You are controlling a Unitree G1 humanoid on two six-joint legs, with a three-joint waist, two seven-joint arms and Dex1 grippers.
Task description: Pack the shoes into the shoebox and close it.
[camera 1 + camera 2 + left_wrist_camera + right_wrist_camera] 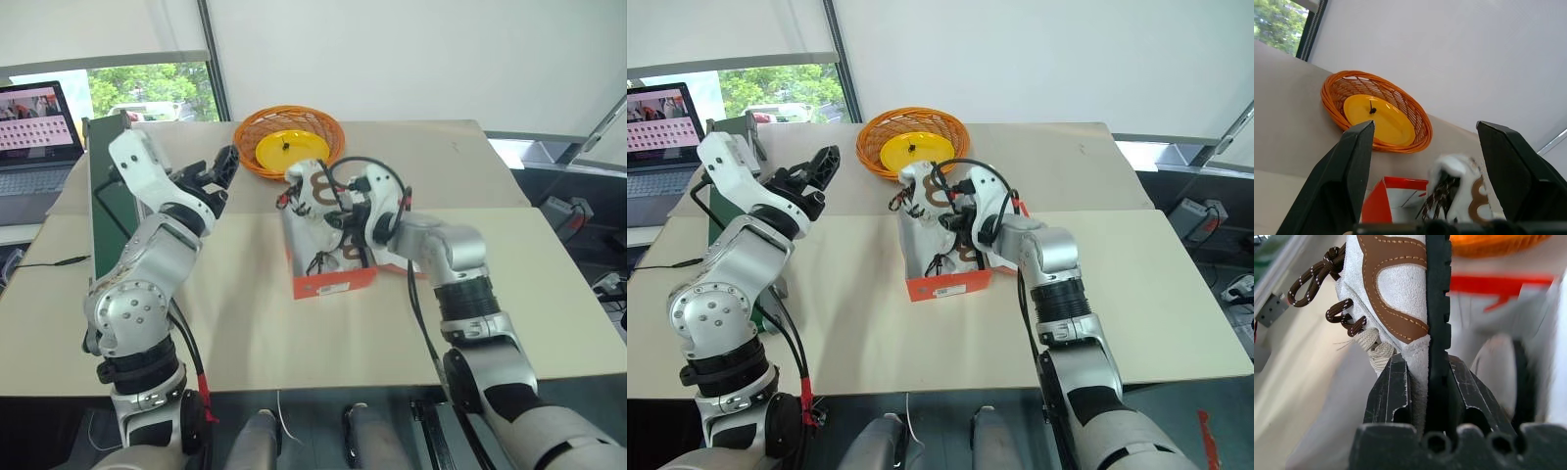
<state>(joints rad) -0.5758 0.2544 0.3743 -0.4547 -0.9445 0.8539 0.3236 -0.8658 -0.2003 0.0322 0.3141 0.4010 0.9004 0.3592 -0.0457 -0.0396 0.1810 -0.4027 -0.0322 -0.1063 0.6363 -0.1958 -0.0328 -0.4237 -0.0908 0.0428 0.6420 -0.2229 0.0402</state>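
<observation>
On the beige surface [245, 323], just in front of the orange basket [290, 137], sits the red shoebox [333, 282], lid not yet shut. One shoe [333, 257] already lies inside. The right claw [1427, 367] pinches the second shoe [312, 188] by its sole edge, over the box. The left claw [1422, 147] hangs wide and empty. Left to do: lowering that shoe, then closing.

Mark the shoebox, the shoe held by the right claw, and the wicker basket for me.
shoebox [333, 285]: left eye view, red front wall.
shoe [1400, 289]: right wrist view, white suede side panel.
wicker basket [328, 125]: left eye view, orange woven rim.
</observation>
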